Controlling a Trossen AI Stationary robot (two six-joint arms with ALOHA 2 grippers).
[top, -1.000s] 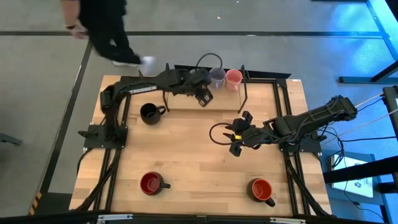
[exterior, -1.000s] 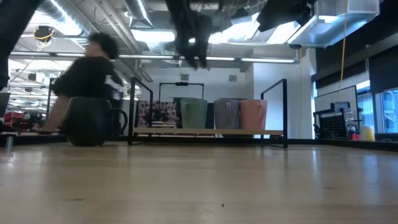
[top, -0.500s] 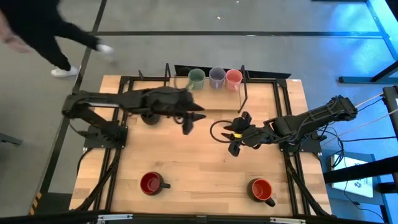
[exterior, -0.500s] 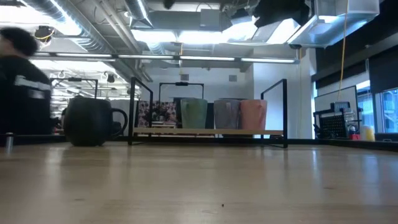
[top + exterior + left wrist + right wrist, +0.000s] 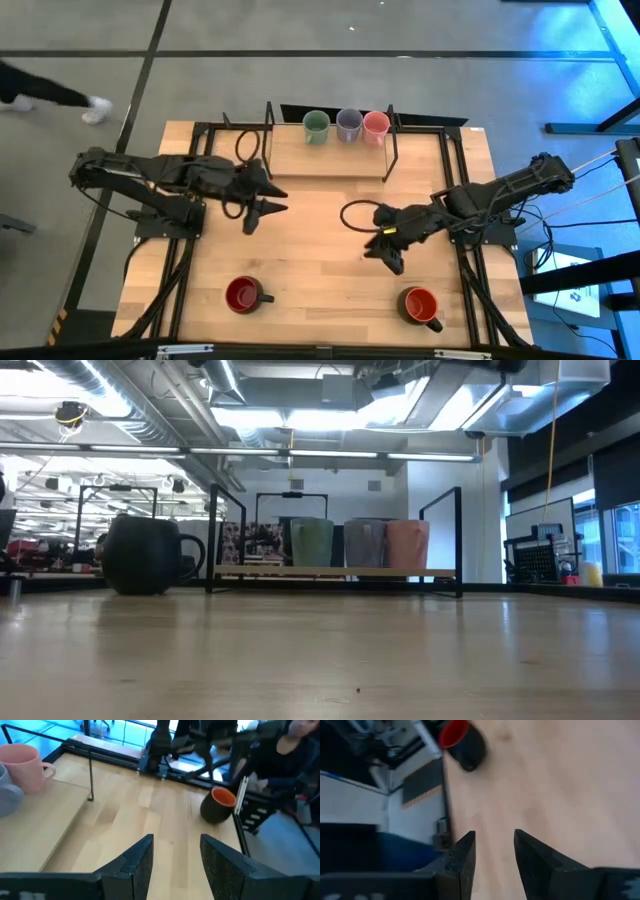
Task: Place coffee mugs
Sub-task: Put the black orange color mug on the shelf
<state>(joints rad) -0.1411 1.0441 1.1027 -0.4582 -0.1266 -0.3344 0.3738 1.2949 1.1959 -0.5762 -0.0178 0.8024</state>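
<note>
- High view: the left gripper (image 5: 256, 206) is seen over the table (image 5: 320, 290) on its left half, near the middle; its fingers are parted and nothing is held. The black mug cannot be made out here, being covered by the left arm. The right gripper (image 5: 385, 252) is seen right of the table's middle, its fingers apparently apart and empty, though little detail can be made out. A pale green mug (image 5: 316, 126), a lavender mug (image 5: 349, 124) and a pink mug (image 5: 376, 124) are lined up on a low shelf (image 5: 330, 160) at the far edge. Two red mugs are set by the near edge, one (image 5: 243, 294) toward the left corner, the other (image 5: 420, 303) toward the right corner. A person's leg and shoe (image 5: 55, 98) are cut off at the picture's left edge.
- Low view: the black mug (image 5: 148, 555) is shown standing on the table left of the shelf (image 5: 335, 572), where the three pastel mugs (image 5: 362, 544) stand in a row. Neither gripper is shown.
- Left wrist view: the left gripper's fingers (image 5: 135, 865) are seen parted with only bare table between them. The pink mug (image 5: 24, 766) and a red mug (image 5: 218, 805) are shown farther off; the lavender mug is cut off at the edge.
- Right wrist view: the right gripper's fingers (image 5: 462, 857) are seen apart, released, above bare wood; a red mug (image 5: 462, 744) is seen by the table's edge.
</note>
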